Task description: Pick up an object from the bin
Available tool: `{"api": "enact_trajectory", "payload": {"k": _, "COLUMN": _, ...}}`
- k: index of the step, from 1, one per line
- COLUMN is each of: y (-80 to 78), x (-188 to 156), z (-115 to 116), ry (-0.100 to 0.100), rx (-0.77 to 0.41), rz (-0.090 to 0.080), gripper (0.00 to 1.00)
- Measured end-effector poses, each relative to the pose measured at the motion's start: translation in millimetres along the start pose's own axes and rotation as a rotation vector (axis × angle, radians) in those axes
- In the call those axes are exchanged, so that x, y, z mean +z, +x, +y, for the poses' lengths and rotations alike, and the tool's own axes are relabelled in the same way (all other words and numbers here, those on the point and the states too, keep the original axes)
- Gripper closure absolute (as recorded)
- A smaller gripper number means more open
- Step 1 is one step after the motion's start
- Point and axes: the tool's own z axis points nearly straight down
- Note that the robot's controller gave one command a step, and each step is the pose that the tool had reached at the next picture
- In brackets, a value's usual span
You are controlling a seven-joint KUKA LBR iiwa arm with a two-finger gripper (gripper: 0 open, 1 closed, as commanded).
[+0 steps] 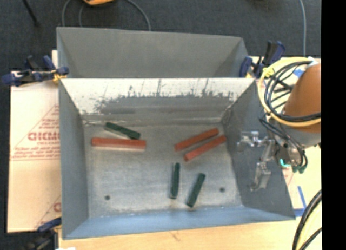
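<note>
Approach stage, nothing yet grasped: the two-finger gripper hung over the right sloping wall of the grey metal bin. Whether the claw was open or shut could not be told, and no object showed in it. The nearest candidate, an orange-red flat stick, lay right of centre on the floor, near a dark green stick. The next move likely called for shifting left, then descending. The arm reached in from the right, wrist turned downward.

Mounted above the grey bin, looking down and tilted somewhat toward its far wall. Near enough to frame the whole bin, with arm at right edge.
</note>
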Motion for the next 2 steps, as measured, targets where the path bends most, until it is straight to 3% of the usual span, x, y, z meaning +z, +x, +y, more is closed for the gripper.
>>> {"api": "enact_trajectory", "payload": {"k": 1, "y": -1.9, "x": -3.8, "z": 0.6, "ry": 0.002, "rx": -0.004, "rz": -0.008, "gripper": 0.00}}
{"api": "enact_trajectory", "payload": {"k": 2, "y": -48.0, "x": 65.3, "z": 24.1, "ry": 0.000, "rx": 0.050, "rz": -0.014, "gripper": 0.00}}
